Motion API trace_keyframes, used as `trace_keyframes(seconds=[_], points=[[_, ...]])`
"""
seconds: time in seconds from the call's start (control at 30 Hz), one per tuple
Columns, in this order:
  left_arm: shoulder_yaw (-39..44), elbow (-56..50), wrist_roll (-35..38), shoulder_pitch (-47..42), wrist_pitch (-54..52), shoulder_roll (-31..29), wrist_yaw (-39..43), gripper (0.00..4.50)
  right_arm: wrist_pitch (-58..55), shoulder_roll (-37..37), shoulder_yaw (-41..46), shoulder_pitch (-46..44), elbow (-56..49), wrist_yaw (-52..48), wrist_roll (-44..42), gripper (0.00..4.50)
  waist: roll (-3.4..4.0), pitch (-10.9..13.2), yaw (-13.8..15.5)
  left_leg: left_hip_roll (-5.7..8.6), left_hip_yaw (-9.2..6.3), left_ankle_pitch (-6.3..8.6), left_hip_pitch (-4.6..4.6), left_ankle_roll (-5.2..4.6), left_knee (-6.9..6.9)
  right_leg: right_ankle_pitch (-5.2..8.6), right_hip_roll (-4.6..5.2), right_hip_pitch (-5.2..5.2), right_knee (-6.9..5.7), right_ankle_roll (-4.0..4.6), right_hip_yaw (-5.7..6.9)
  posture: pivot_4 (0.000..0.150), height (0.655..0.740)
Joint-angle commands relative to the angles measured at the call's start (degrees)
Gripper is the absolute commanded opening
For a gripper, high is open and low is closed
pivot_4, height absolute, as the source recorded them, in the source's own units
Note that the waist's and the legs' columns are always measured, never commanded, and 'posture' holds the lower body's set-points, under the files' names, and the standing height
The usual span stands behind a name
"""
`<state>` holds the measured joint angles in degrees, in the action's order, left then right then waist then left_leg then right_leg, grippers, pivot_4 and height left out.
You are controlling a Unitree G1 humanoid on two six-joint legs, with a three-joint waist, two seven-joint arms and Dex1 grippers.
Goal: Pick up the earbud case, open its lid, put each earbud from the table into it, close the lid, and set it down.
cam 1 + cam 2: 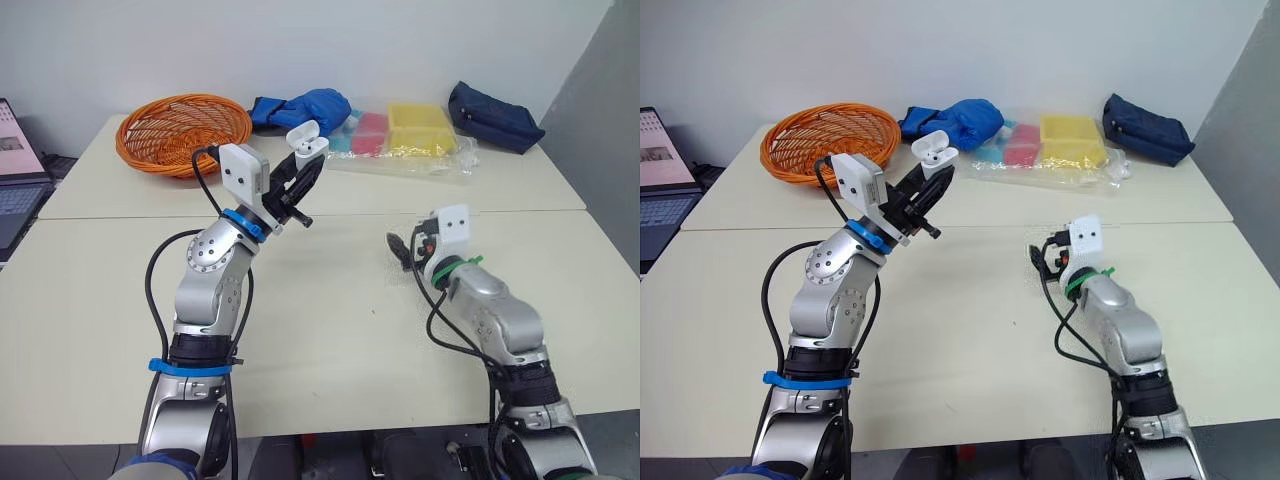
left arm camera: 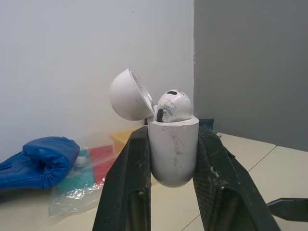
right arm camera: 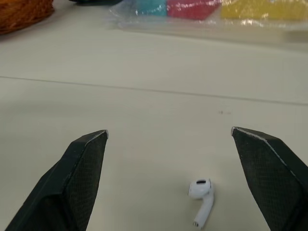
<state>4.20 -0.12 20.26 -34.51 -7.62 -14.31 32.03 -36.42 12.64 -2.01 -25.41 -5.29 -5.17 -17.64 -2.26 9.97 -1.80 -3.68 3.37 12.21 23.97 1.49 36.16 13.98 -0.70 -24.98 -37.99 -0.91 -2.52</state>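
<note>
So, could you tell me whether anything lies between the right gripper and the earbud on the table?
Nothing visible does. The right gripper is open just above the table, and the earbud lies on bare tabletop in the gap between its fingers, nearer one of them.

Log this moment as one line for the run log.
left gripper: shut on earbud case, lid open, first earbud inside | right gripper: open, aimed at second earbud on table

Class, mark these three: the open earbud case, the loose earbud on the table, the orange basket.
earbud case [image 2: 173, 149], left wrist view, front of its body.
loose earbud [image 3: 201, 188], right wrist view, its rounded head.
orange basket [image 1: 150, 155], left eye view, its front wall.
</note>
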Motion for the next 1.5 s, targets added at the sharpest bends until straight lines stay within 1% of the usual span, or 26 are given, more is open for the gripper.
trace_keyframes(seconds=[0.03, 0.2, 0.5, 0.6, 0.8, 0.87, 0.9, 0.93, 1.13, 1.27, 1.3, 1.33, 1.37, 1.4, 1.43, 1.5], points=[[0.02, -3.02, 0.75, -0.68, 0.11, -0.17, 0.0, 0.76, 1.15, -1.72, 1.55, 0.95, -1.61, 2.17, 1.74, 4.4, 0.0, 0.0, 0.02, 0.0, -0.03, 0.0, -0.01, 0.0, 0.0, 0.0, 0.0, 0.01, -0.01, 0.0, 0.02, 0.15, 0.74], [-0.03, -2.77, 0.44, -1.03, 0.11, -0.2, 0.08, 0.76, 1.99, -4.24, 0.82, 2.81, 0.91, 3.83, 4.72, 4.4, 0.0, 0.0, -0.03, -0.03, -0.05, 0.0, -0.01, 0.0, -0.02, 0.0, -0.04, 0.0, -0.01, 0.01, 0.02, 0.15, 0.74], [-0.04, -3.08, 0.48, -1.48, -0.16, -0.52, 0.28, 0.76, 7.17, -6.3, 3.11, 1.27, 9.78, 4.5, 7.25, 4.4, 0.0, 0.0, -0.02, -0.01, -0.02, 0.0, -0.03, 0.0, 0.02, 0.0, -0.02, 0.01, -0.04, 0.01, 0.01, 0.15, 0.74], [-0.32, -3.22, 0.08, -1.67, 0.49, -0.6, 0.52, 0.76, 7.35, -8.21, 4.03, 0.87, 11.62, 4.11, 6.54, 3.83, -0.02, -0.02, -0.03, -0.02, -0.05, 0.0, -0.05, 0.0, 0.03, -0.01, -0.03, 0.04, -0.05, 0.01, 0.02, 0.15, 0.74], [-0.29, -3.51, 0.41, -1.84, 0.16, -0.31, 0.15, 0.76, 9.62, -8.41, 3.16, -0.16, 14.46, 2.47, 8.62, 1.71, -0.06, -0.07, -0.32, -0.02, -0.03, 0.0, -0.12, 0.0, 0.05, -0.01, -0.04, 0.08, -0.11, 0.01, -0.01, 0.15, 0.74], [-0.34, -3.66, 0.36, -1.51, 0.25, -0.31, 0.15, 0.76, 10.38, -7.97, 2.46, -0.42, 15.06, 1.55, 9.48, 0.93, -0.06, -0.07, -0.43, -0.04, -0.05, -0.01, -0.14, 0.0, 0.05, -0.01, -0.06, 0.08, -0.14, 0.01, -0.01, 0.15, 0.74], [-0.36, -3.74, 0.33, -1.4, 0.29, -0.32, 0.15, 0.76, 10.83, -7.67, 1.99, -0.51, 15.26, 0.96, 10.02, 0.61, -0.06, -0.07, -0.44, -0.05, -0.06, -0.01, -0.15, -0.01, 0.05, -0.02, -0.08, 0.08, -0.15, 0.02, -0.01, 0.15, 0.74], [-0.36, -3.83, 0.33, -1.34, 0.22, -0.27, 0.05, 0.76, 11.35, -7.4, 1.52, -0.55, 15.25, 0.18, 10.44, 0.39, -0.06, -0.07, -0.46, -0.05, -0.07, -0.01, -0.15, -0.01, 0.05, -0.02, -0.09, 0.08, -0.15, 0.02, -0.01, 0.15, 0.74], [-0.09, -4.07, 0.24, -0.9, 0.16, -0.3, -0.39, 0.76, 11.41, -6.43, 2.38, 1.77, 12.6, -2.6, 9.52, 0.39, -0.06, -0.07, -0.5, -0.05, -0.05, -0.01, -0.14, 0.0, 0.05, -0.02, -0.09, 0.08, -0.14, 0.02, -0.03, 0.15, 0.74], [-0.02, -4.11, 0.3, -0.59, 0.11, -0.37, -0.35, 0.76, 9.88, -2.88, 1.09, 3.43, 7.61, -9.97, 7.58, 0.39, -0.06, -0.07, -0.24, -0.04, -0.05, -0.01, -0.1, 0.0, 0.05, -0.02, -0.07, 0.08, -0.09, 0.02, -0.01, 0.15, 0.74], [-0.14, -4.05, 0.26, -0.51, 0.2, -0.42, -0.15, 0.76, 8.98, -1.26, 0.64, 3.29, 5.65, -13.33, 6.26, 0.39, -0.06, -0.07, -0.24, -0.02, -0.02, -0.01, -0.09, 0.0, 0.05, -0.02, -0.05, 0.08, -0.08, 0.02, -0.02, 0.15, 0.74], [-0.3, -3.96, 0.36, -0.53, 0.19, -0.39, 0.15, 0.76, 7.54, 3.03, -0.21, 3.13, 2.34, -19.44, 4.65, 0.39, -0.05, -0.06, -0.19, -0.01, -0.01, -0.01, -0.09, 0.0, 0.05, -0.02, -0.04, 0.08, -0.08, 0.02, -0.02, 0.15, 0.74], [-0.47, -3.79, 0.51, -0.43, 0.34, -0.36, 0.66, 0.76, 4.96, 10.42, -0.86, 3.4, -2.07, -29.02, 1.47, 0.39, 0.0, -0.03, -0.1, 0.0, -0.01, -0.01, -0.08, 0.0, 0.07, -0.02, -0.04, 0.07, -0.08, 0.01, -0.02, 0.15, 0.74], [-0.58, -3.68, 0.63, -0.36, 0.45, -0.34, 1.02, 0.76, 3.07, 15.79, -1.34, 3.61, -5.12, -35.74, -0.86, 0.39, 0.14, 0.06, -0.01, 0.02, -0.03, -0.01, -0.05, 0.0, 0.1, -0.02, -0.02, 0.07, -0.08, 0.0, 0.0, 0.15, 0.74], [-0.63, -3.61, 0.71, -0.32, 0.51, -0.32, 1.22, 0.76, 1.85, 19.28, -1.69, 3.75, -6.84, -39.62, -2.5, 0.39, 0.19, 0.08, 0.24, 0.04, -0.01, 0.0, -0.02, 0.0, 0.15, -0.02, 0.0, 0.07, -0.07, -0.03, 0.0, 0.15, 0.74], [-1.44, -3.48, 0.19, 0.56, 1.64, -0.55, 2.51, 0.76, 2.05, 29.98, -2.06, 4.59, -7.68, -49.7, -3.72, 0.39, 0.12, 0.05, 0.29, 0.05, -0.08, 0.0, -0.07, -0.01, 0.16, -0.03, 0.01, 0.21, 0.02, -0.07, 0.08, 0.15, 0.74]])
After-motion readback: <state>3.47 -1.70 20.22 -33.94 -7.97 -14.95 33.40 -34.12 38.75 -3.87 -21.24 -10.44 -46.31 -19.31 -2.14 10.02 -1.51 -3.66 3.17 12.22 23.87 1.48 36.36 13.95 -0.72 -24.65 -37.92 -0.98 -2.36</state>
